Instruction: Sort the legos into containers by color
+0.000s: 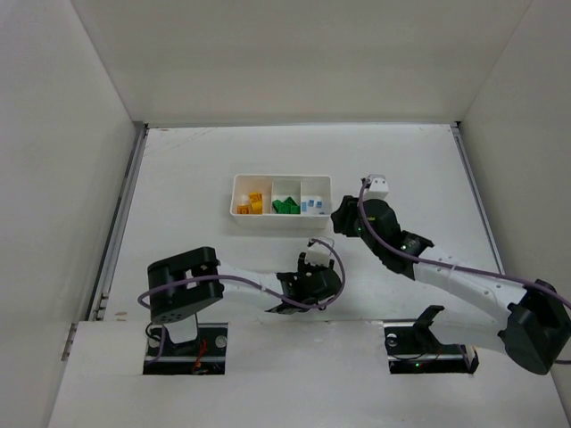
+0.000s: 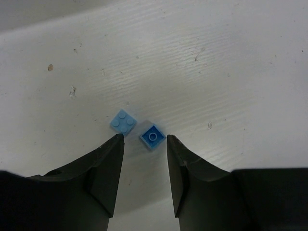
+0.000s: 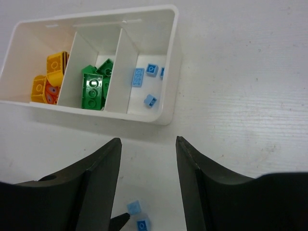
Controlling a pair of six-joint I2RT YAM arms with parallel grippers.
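L arm reaches across the table [image 1: 178, 178] from its base at bottom left. L gripper [image 2: 143, 139] is low over the table, just on the near side of the tray [image 1: 281, 222]. Jaws are open w/ a narrow gap. Two loose bricks lie flat on the table at its tips, touching or nearly so at a corner. The pale blue brick [image 2: 122, 121], studs up, sits just ahead of the left fingertip [image 2: 115, 144]. The darker blue brick [image 2: 152, 136] lies between the tips, close to the right finger; can't tell if it touches. Nothing is gripped.

The tray sits mid-table, long side across, w/ 3 compartments in a row. Left compartment: yellow bricks [image 3: 48, 82], piled, some tilted. Middle: green bricks [image 3: 94, 86], also piled. Right: blue bricks [image 3: 144, 79], a few small ones lying apart on the floor.

R arm comes in from bottom right, bent toward the tray's right end. R gripper [image 3: 147, 140] hovers above the table, just beside the tray's near right corner, facing it. Jaws are open at a moderate gap, w/ nothing between the fingers. In the R wrist view the same 2 loose blue bricks show at the bottom edge, below that gap, w/ the tip of a L finger next to them. In the top view the 2 grippers are close to each other, L one nearer the bases, both off the tray.
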